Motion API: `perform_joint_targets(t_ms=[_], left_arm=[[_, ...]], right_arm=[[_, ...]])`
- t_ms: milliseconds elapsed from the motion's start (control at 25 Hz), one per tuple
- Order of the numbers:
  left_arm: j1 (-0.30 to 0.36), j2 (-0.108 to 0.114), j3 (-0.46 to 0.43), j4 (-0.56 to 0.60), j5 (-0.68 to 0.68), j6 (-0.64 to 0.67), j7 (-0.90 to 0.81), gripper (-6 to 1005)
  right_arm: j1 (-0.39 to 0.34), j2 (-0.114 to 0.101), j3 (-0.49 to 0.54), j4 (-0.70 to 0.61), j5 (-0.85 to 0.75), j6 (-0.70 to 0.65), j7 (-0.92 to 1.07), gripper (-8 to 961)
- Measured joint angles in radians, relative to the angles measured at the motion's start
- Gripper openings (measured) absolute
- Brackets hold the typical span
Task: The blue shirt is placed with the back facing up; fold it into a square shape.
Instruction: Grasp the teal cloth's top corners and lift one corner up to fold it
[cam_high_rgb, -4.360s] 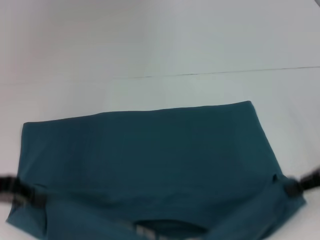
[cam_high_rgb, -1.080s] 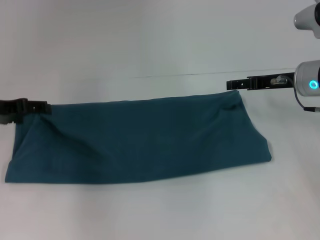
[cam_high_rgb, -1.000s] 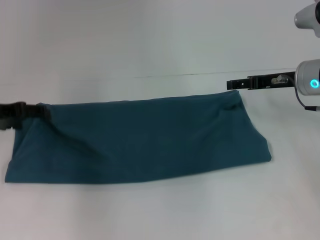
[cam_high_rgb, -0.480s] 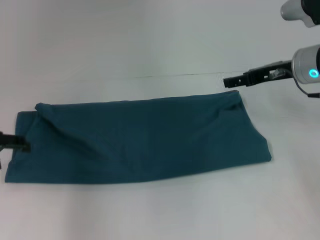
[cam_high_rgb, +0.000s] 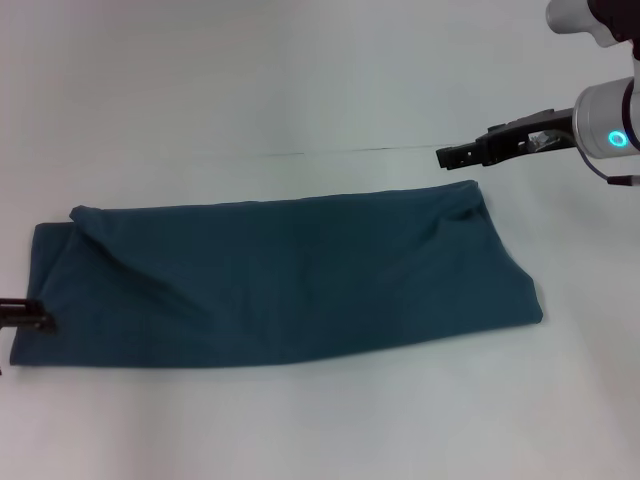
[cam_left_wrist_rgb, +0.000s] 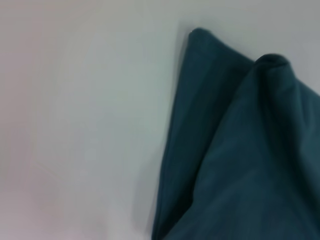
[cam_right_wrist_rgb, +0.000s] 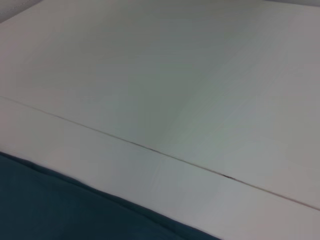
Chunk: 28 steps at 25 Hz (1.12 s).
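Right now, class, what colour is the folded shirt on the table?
Dark teal-blue, plain; the blue shirt shows best in the head view.

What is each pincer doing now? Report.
Left pincer: at the blue shirt's left end, cannot tell.
Right pincer: above the shirt's far right corner, holding nothing, cannot tell.

Even, diffuse overhead light; white table bright, faintly washed toward far side. No glare. Soft faint shadow along near edge of blue shirt. Head view fairly sharp. Both wrist views soft, slightly out of focus.
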<state>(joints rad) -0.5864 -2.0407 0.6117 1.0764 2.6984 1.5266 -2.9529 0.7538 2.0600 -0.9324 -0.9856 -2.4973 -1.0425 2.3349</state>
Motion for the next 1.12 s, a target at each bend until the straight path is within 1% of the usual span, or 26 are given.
perform_joint_targets(t_ms=[120,520,560,1120], left_arm=[[-0.001,0.003,-0.004,-0.020,0.000,-0.013,-0.002,933],[-0.002,0.013,-0.004,-0.108,0.002,-0.124,-0.004,933],[-0.002,0.014,-0.004,-0.123,0.003,-0.150,-0.004,933],[-0.021,0.017,-0.002,-0.185,0.021,-0.201,-0.005,934]], right_arm=[[-0.001,0.000,-0.001,0.000,0.000,0.000,0.000,929],[-0.005,0.004,-0.006,-0.001,0.000,0.000,0.000,928],[-0.004,0.004,-0.007,-0.001,0.000,0.000,0.000,928],[-0.002,0.015,-0.013,-0.001,-0.003,0.004,0.000,927]])
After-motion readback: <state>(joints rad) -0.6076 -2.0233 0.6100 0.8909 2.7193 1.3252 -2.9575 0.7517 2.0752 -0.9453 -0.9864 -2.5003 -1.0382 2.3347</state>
